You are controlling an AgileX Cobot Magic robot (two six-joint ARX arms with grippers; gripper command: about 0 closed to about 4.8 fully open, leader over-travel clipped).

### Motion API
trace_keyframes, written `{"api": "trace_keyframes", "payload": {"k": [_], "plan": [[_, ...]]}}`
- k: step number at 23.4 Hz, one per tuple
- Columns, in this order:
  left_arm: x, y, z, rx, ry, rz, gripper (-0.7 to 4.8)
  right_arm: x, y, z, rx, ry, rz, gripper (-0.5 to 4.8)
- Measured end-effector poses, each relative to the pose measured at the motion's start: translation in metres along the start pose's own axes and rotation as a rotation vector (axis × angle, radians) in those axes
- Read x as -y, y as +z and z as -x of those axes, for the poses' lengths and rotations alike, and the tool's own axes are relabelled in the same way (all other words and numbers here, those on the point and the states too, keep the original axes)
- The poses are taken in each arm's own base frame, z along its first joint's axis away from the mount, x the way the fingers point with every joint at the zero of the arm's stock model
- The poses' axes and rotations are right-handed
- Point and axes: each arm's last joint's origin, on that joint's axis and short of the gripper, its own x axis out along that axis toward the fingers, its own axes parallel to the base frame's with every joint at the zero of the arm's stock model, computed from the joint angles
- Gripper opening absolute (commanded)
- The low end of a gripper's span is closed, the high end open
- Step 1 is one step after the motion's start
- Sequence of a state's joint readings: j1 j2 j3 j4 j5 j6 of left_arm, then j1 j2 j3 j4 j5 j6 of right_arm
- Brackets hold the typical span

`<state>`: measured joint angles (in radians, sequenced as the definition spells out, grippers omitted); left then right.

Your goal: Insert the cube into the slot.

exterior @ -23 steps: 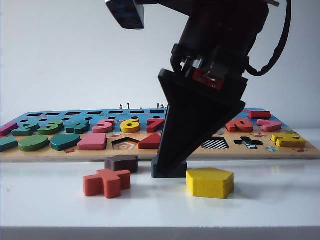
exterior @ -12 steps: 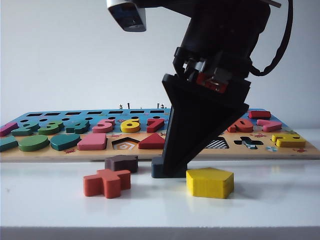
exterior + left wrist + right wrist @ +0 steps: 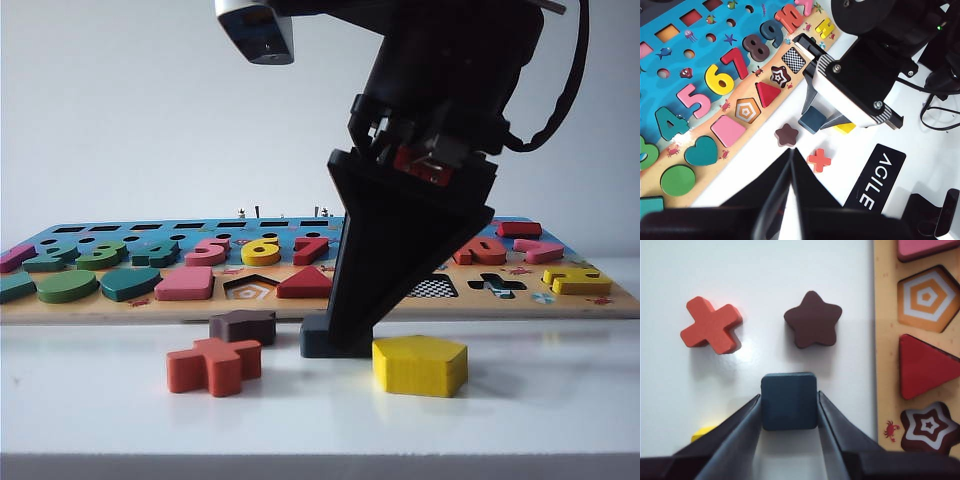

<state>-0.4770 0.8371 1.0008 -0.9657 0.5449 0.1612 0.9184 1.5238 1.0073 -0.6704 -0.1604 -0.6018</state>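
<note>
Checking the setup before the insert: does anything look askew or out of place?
Nothing damaged. Four blocks lie loose on the table off the board: the cube between the right gripper fingers, star, cross, pentagon. The checkered slot is empty. Left gripper hangs shut, away.

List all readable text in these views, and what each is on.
"AGILE": black plate on the table.
"4", "5", "6", "7", "8", "9", "10": number pieces on the board.
"3": board's edge, cut off.
No text on the right gripper at the cube, nor on the left gripper above the table.
</note>
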Motion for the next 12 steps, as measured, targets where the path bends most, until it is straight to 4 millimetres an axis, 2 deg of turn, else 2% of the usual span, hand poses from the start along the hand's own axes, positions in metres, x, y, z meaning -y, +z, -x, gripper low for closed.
{"api": "trace_keyframes", "payload": {"k": [6,12], "plan": [[0.0,0.0,0.0,0.0,0.0,0.0,0.2,-0.001,-0.001,0.005,0.003,-0.012,0.002,1.75],[0.0,0.0,0.0,0.0,0.0,0.0,0.2,-0.005,-0.002,0.04,0.046,-0.157,0.015,1.75]]}}
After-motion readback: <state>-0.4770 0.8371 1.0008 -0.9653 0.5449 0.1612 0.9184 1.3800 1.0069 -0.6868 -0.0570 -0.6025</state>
